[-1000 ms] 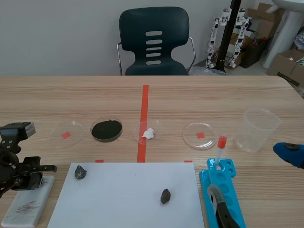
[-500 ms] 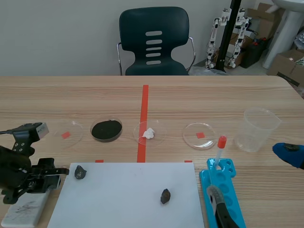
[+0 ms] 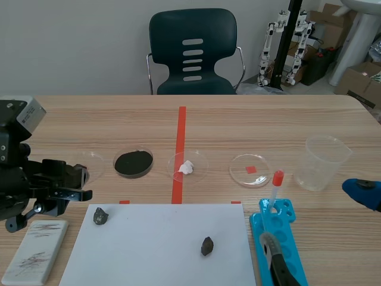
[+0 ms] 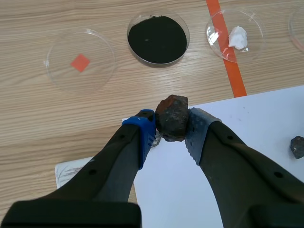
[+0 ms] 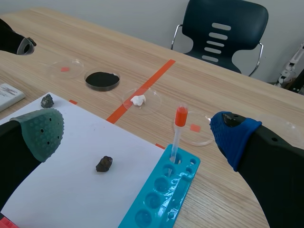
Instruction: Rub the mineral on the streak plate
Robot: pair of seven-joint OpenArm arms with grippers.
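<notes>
Left tool [image 4: 172,136] clamps the mineral [image 4: 172,116] clear of the streak plate [image 3: 36,250] at the worktop's near-left corner, whose grey marks suggest the rubbing is probably done.

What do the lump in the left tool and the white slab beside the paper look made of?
The lump: rough, dull reddish-brown stone, likely a mineral. The slab: matte white, probably unglazed ceramic, judging by the grey streaks on it.

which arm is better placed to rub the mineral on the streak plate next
Left. The left gripper is shut on the mineral, and the streak plate lies close by on its side. The right gripper is open and empty, far off by the blue rack.
</notes>
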